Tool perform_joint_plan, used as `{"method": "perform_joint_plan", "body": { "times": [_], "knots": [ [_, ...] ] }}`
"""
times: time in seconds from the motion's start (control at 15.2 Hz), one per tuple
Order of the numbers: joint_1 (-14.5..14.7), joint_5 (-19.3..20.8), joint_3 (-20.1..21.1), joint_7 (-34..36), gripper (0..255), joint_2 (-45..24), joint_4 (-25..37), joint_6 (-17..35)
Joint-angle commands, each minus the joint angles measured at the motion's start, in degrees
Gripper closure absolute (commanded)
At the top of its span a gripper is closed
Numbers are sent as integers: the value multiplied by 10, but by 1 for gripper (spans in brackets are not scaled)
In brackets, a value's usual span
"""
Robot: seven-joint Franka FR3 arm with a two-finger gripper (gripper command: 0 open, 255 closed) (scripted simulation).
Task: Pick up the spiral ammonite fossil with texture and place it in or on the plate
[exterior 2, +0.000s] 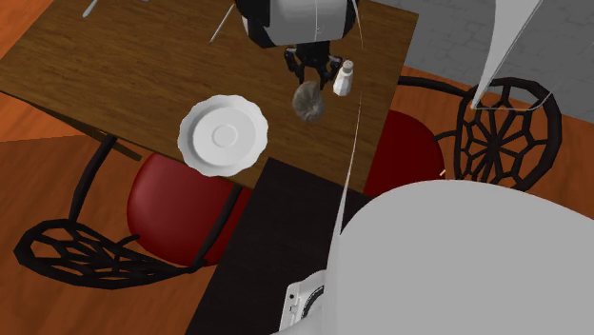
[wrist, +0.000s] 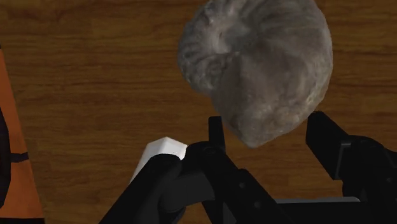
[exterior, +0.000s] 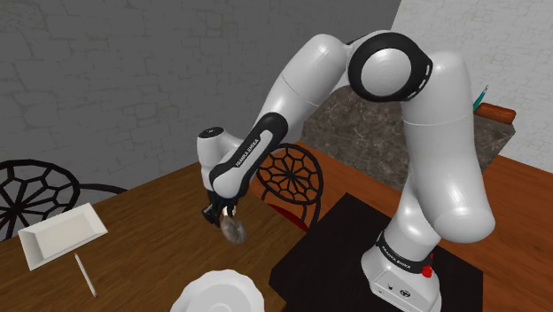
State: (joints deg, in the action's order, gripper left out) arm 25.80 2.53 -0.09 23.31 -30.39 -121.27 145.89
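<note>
1. While it is being clasped between the black fingers [wrist: 331, 146], the grey ribbed ammonite fossil [wrist: 257, 63] is being held over the wooden bench [exterior: 151, 222].
2. The white plate [exterior 2: 190, 133] is being carried by the bench nearby, apart from the fossil.
3. A white shaker [exterior 2: 344, 79] is being shown just beside the fingers.

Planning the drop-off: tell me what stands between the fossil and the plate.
Nothing visible does. Bare table separates the fossil in the gripper from the plate; the white shaker stands on the fossil's other side.
</note>
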Motion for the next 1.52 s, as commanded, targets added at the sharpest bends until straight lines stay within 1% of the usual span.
{"method": "perform_joint_plan", "body": {
  "times": [0.0, 0.4, 0.79, 1.12, 1.19, 1.25, 1.32, 1.39, 1.45],
  "knots": [
    [0, 0, 0, 0, 255, 13, -1, -12],
    [0, -2, 1, -1, 255, 47, -6, -41],
    [58, 0, 22, 78, 255, 70, -43, -28],
    [108, 0, 41, 146, 255, 78, -56, -25],
    [98, 0, 37, 132, 255, 76, -56, -22],
    [98, 0, 37, 132, 0, 76, -56, -22],
    [13, -101, 91, -21, 0, 73, -70, -14],
    [-81, -182, 151, -159, 0, 54, -68, -33],
    [-162, -239, 196, -278, 0, 23, -52, -73]
  ]
}}
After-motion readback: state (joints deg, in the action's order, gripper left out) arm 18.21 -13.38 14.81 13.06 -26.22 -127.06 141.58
